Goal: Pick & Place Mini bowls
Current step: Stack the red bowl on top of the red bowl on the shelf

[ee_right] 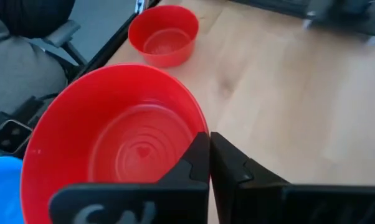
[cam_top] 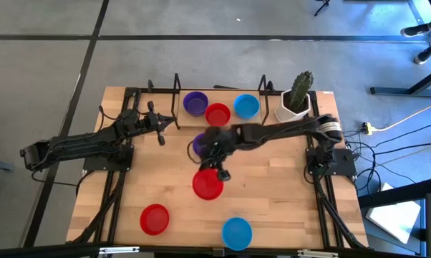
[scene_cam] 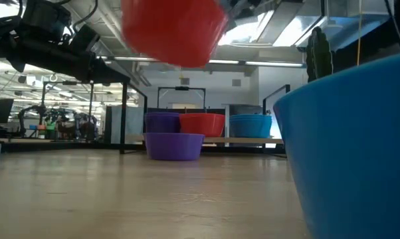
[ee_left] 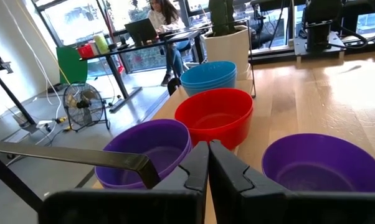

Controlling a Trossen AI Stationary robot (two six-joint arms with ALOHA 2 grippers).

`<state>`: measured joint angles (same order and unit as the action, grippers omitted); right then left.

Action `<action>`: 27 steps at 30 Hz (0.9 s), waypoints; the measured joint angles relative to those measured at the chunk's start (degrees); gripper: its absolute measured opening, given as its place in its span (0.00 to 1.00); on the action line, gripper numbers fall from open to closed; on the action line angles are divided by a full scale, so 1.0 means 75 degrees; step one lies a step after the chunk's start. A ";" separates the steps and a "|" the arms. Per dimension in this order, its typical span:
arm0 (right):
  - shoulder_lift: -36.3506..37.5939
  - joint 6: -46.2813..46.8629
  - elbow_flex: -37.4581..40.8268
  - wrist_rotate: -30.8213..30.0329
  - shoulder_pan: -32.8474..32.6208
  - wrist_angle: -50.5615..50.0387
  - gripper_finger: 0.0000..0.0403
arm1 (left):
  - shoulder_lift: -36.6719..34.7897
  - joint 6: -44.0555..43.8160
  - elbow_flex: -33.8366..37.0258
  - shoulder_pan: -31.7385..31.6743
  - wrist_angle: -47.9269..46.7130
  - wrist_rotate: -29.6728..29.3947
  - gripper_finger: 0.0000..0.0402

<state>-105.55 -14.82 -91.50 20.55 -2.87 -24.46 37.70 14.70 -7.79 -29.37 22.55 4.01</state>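
My right gripper (cam_top: 220,172) hangs over the middle of the table, shut on a red mini bowl (cam_top: 207,185) that floats high in the low view (scene_cam: 173,30). Beneath the right arm a purple bowl (cam_top: 199,144) stands on the wood. Along the far edge stand purple (cam_top: 195,102), red (cam_top: 218,114) and light blue (cam_top: 246,106) bowl stacks. Near the front edge lie a red bowl (cam_top: 155,218) and a blue bowl (cam_top: 237,233). My left gripper (ee_left: 208,158) is shut on nothing and waits at the far left, facing the stacks. My right gripper holds the red bowl by its rim (ee_right: 199,127). One finger (ee_right: 194,158) is inside the bowl and the other is outside the wall. The fingers slant downward from the table's right side. The bowl is lifted clear of the table, open side up and slightly tilted.
A white pot with a green cactus (cam_top: 296,100) stands at the far right corner. Black wire stands (cam_top: 176,89) rise behind the stacks. The front blue bowl (scene_cam: 353,146) fills the right of the low view. Bare wood lies at the middle right (cam_top: 273,186).
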 joint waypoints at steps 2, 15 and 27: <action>0.0280 0.0018 0.0000 0.0004 0.0142 -0.0289 0.00 | 0.0002 0.0003 0.0000 0.0001 -0.0003 -0.0005 0.02; 0.2329 0.0385 0.0003 -0.0144 0.0605 -0.0942 0.00 | 0.0001 0.0020 0.0000 0.0001 -0.0010 -0.0011 0.02; 0.4471 0.0894 0.0012 -0.1846 0.0611 -0.2567 0.00 | -0.0001 0.0047 0.0000 0.0001 -0.0012 -0.0014 0.02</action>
<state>-72.02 -8.12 -91.42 6.70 1.72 -43.71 37.69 15.05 -7.79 -29.36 22.46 3.90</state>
